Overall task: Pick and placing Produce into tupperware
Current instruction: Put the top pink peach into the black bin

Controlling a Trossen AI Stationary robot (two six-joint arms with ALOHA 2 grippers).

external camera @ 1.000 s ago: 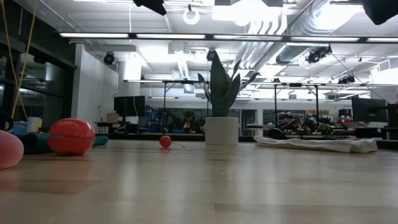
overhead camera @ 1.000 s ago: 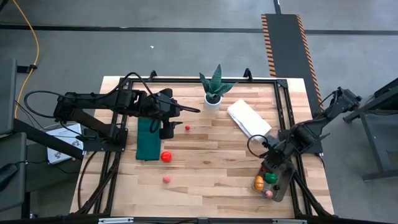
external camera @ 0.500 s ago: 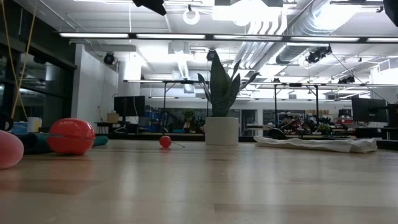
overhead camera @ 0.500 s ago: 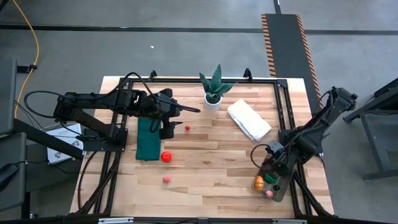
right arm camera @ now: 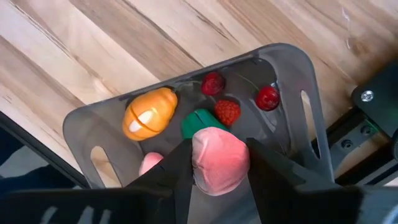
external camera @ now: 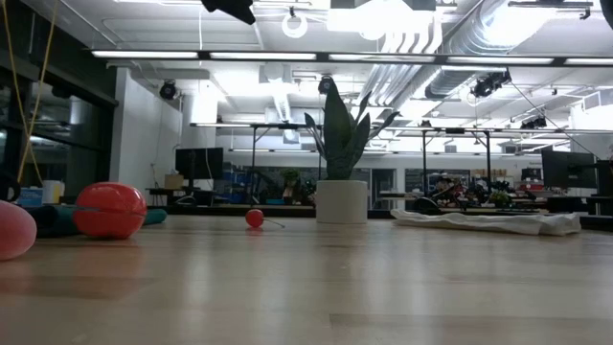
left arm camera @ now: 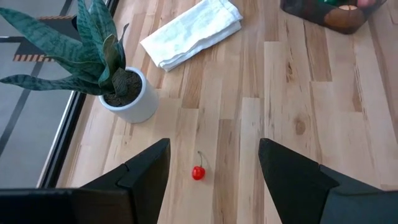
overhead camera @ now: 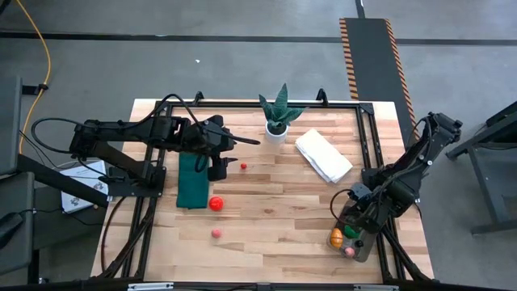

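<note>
Nearest, we log our right gripper [right arm camera: 214,163] clamped on a pink fruit [right arm camera: 219,158], pinched between both fingers directly above the tupperware [right arm camera: 291,68], which holds orange, green and red pieces. Farther off, our left gripper [left arm camera: 214,163] is spread wide over a cherry [left arm camera: 198,172] on the table [left arm camera: 298,118].

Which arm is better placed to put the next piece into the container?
Right: its gripper holds a pink fruit directly above the tupperware. The left gripper is open and empty, far across the table.
</note>
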